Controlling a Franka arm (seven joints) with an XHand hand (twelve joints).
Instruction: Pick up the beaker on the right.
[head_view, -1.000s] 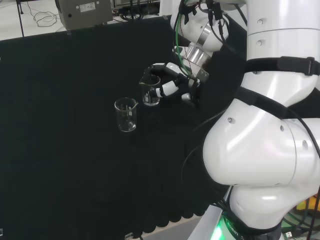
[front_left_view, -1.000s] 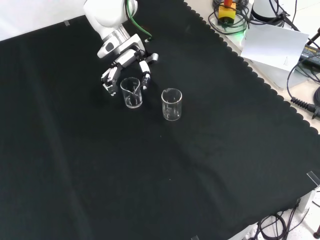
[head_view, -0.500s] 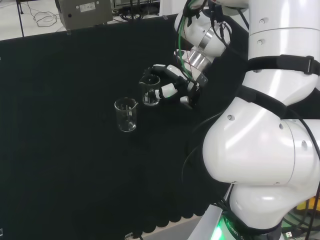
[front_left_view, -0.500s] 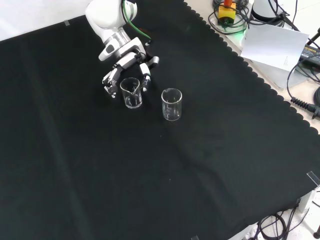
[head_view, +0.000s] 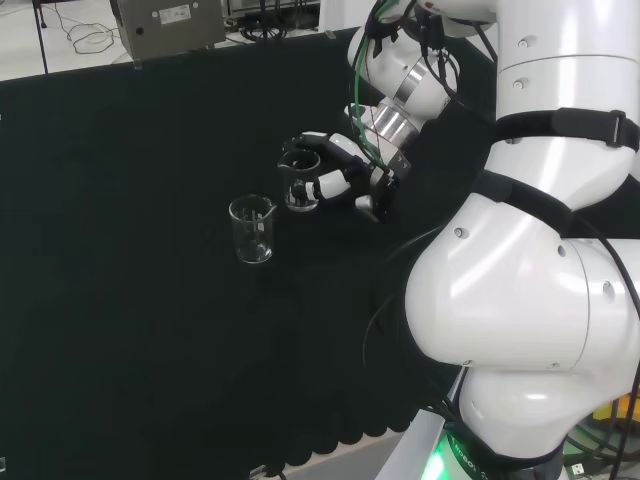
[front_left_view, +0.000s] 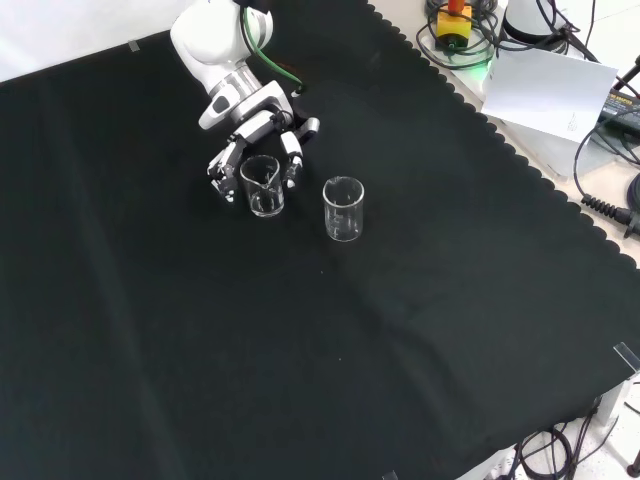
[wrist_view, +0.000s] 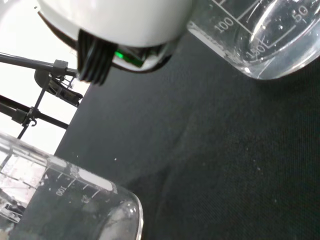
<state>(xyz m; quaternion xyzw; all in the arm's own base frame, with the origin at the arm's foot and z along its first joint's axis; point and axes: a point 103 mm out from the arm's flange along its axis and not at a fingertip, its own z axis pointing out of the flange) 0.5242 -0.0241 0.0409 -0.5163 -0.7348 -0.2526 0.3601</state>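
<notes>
Two beakers on the cloth, both upright, well apart from each other. Hand is at the right beaker as head view has it; in front view that's the left one, nearer the arm. Fingers curled round it either side, so grasping, tho I can't tell if every pad is actually touching glass. Base looks to be on the cloth, not lifted yet imo. To do it well: seat the thumb opposite the fingers below the rim, lift straight up, keep it level, don't swing toward the other beaker. Front view shows fingers flanking the glass on both sides, which head view half hides behind the hand. Wrist view gives the wall w/ its printed scale close up plus a second beaker's base; no grip info there.
</notes>
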